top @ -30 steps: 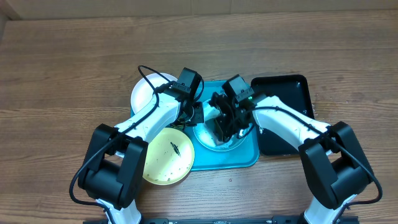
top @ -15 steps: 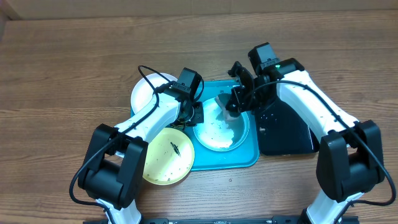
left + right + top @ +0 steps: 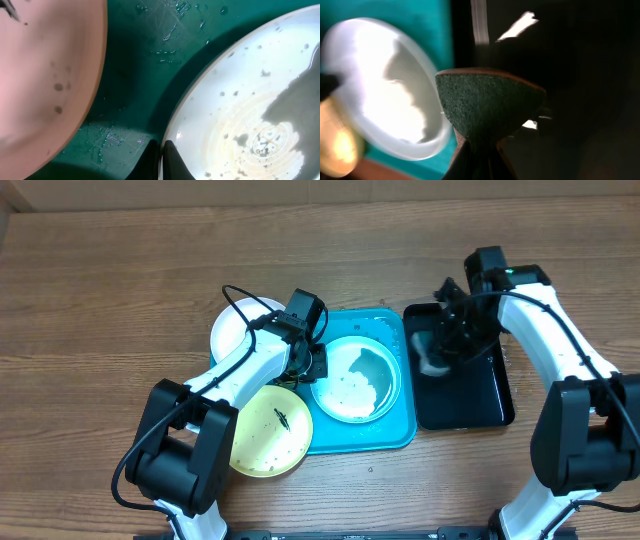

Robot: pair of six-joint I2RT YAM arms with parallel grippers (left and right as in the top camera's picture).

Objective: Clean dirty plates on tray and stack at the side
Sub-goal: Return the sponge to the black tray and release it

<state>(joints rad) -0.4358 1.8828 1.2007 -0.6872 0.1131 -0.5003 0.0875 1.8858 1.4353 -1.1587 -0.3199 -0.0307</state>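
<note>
Overhead view: we note the speckled pale blue-green round plastic plate point(image 3: 345, 395) lying in the large teal-blue rectangular plastic tray point(image 3: 390, 438), the left end effector point(image 3: 314, 372) pinching its left rim. The right end effector point(image 3: 438, 352) hangs above the glossy black tray point(image 3: 470, 405), clamped on a dark green scouring sponge point(image 3: 487, 102). The white round plate point(image 3: 232, 330) and the yellow-green round plate point(image 3: 262, 435) lie on the left part of the teal tray.

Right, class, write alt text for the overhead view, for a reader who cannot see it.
The left gripper pinches the rim of a speckled pale plate on a teal tray, while the right gripper holds a sponge over a black tray. A white plate and a yellow-green plate lie on the left part of the teal tray.
</note>
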